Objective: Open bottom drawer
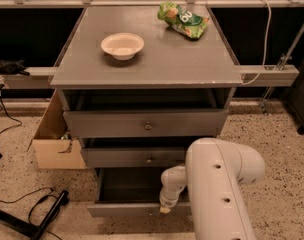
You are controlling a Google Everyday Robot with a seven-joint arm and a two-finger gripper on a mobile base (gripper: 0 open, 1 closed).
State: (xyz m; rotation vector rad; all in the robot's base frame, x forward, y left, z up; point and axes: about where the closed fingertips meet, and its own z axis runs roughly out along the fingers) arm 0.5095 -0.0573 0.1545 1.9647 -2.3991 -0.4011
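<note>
The grey cabinet has three drawers. The bottom drawer stands pulled well out, showing its dark grey interior; its knob is hidden. The middle drawer and top drawer, each with a round metal knob, stand slightly out. My white arm reaches down from the right. My gripper is at the bottom drawer's front edge, just right of centre, pointing down.
A white bowl and a green snack bag lie on the cabinet top. A cardboard box stands left of the cabinet. Black cables and a stand lie on the speckled floor at lower left.
</note>
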